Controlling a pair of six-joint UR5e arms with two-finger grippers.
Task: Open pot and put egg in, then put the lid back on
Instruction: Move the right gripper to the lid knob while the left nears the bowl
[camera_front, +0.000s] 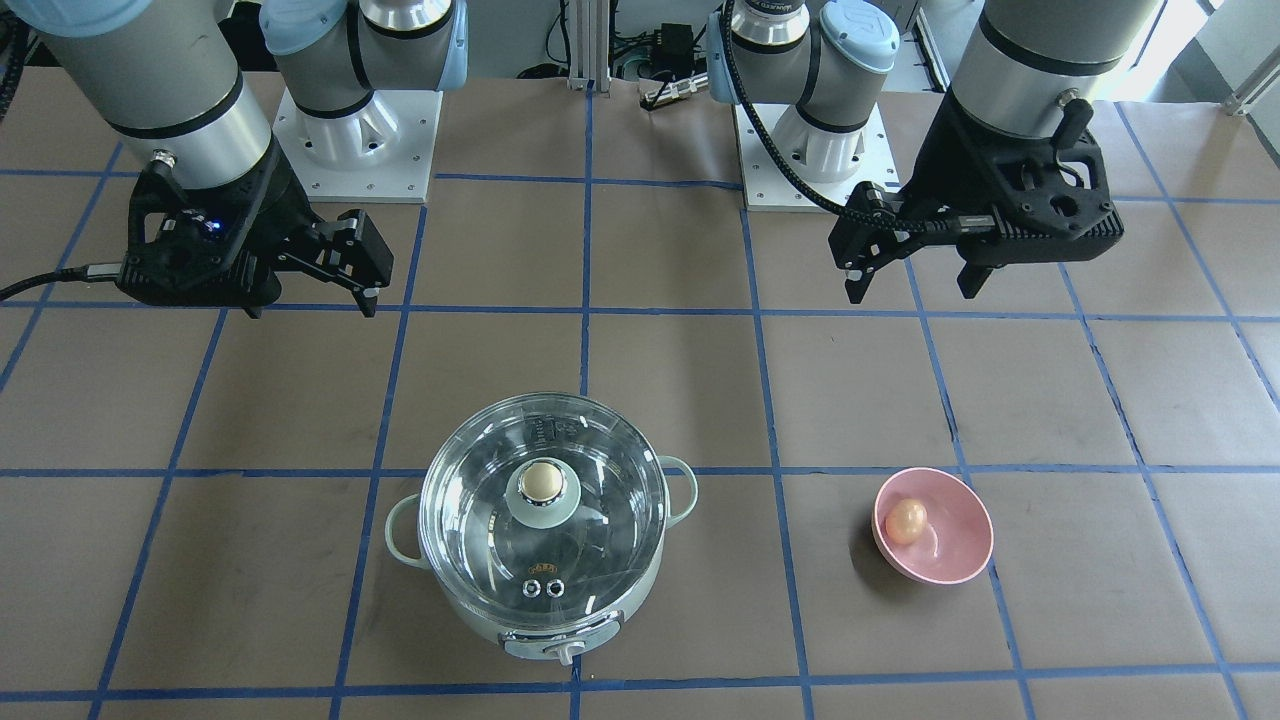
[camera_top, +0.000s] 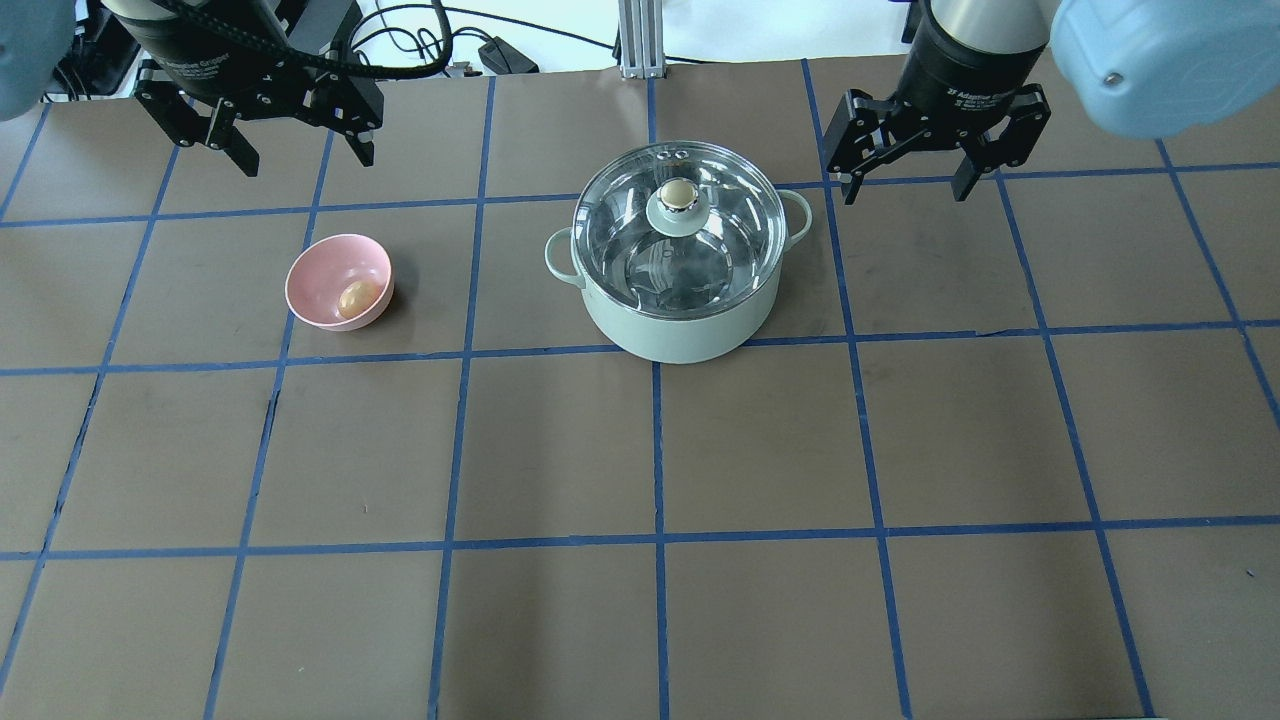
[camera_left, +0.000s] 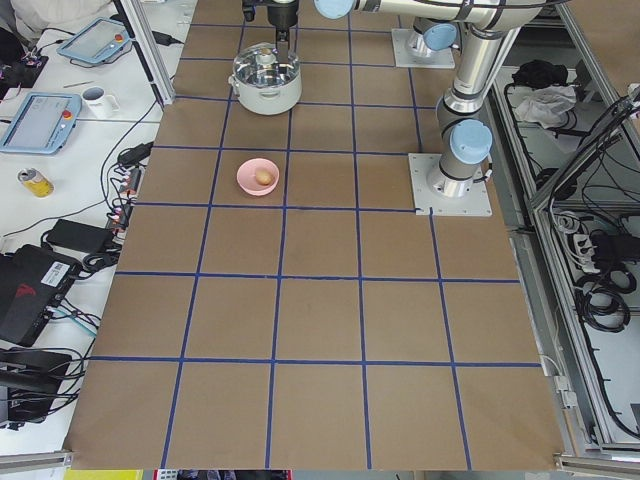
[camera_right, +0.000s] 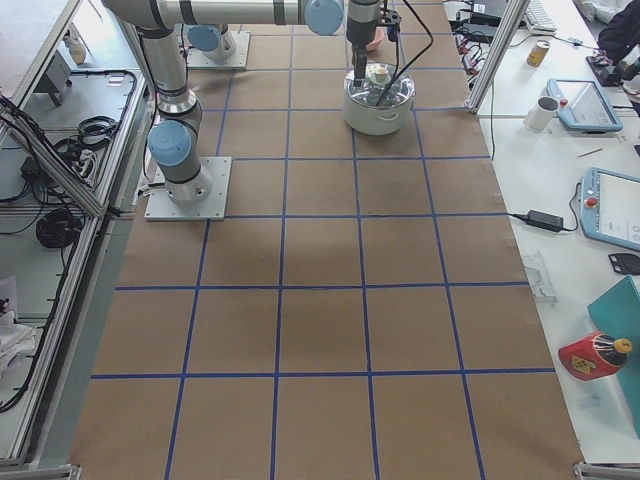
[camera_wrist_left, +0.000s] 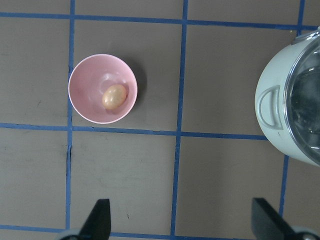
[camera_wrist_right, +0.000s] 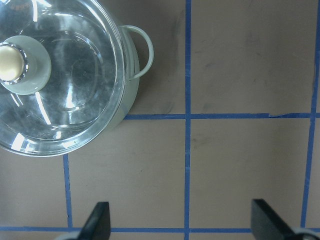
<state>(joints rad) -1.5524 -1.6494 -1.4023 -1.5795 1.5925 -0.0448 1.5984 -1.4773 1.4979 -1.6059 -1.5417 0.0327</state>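
The pale mint-green pot (camera_top: 680, 325) stands near the table's middle with the clear glass lid (camera_top: 720, 230) on it; the lid's beige knob (camera_top: 678, 193) points up. The tan egg (camera_top: 353, 298) lies in a pink bowl (camera_top: 318, 272) to the pot's left. My left gripper (camera_top: 306, 162) is open and empty, hovering behind the bowl; its wrist view shows the egg (camera_wrist_left: 114, 96) and the pot's side (camera_wrist_left: 280, 100). My right gripper (camera_top: 907, 192) is open and empty, hovering just right of the pot; its wrist view shows the lid (camera_wrist_right: 75, 90).
The brown table cover (camera_top: 660, 450) carries a blue tape grid. The arm bases (camera_front: 355, 140) stand at the robot's edge. Benches with pendants, a mug and cables (camera_left: 60, 110) run along the far side.
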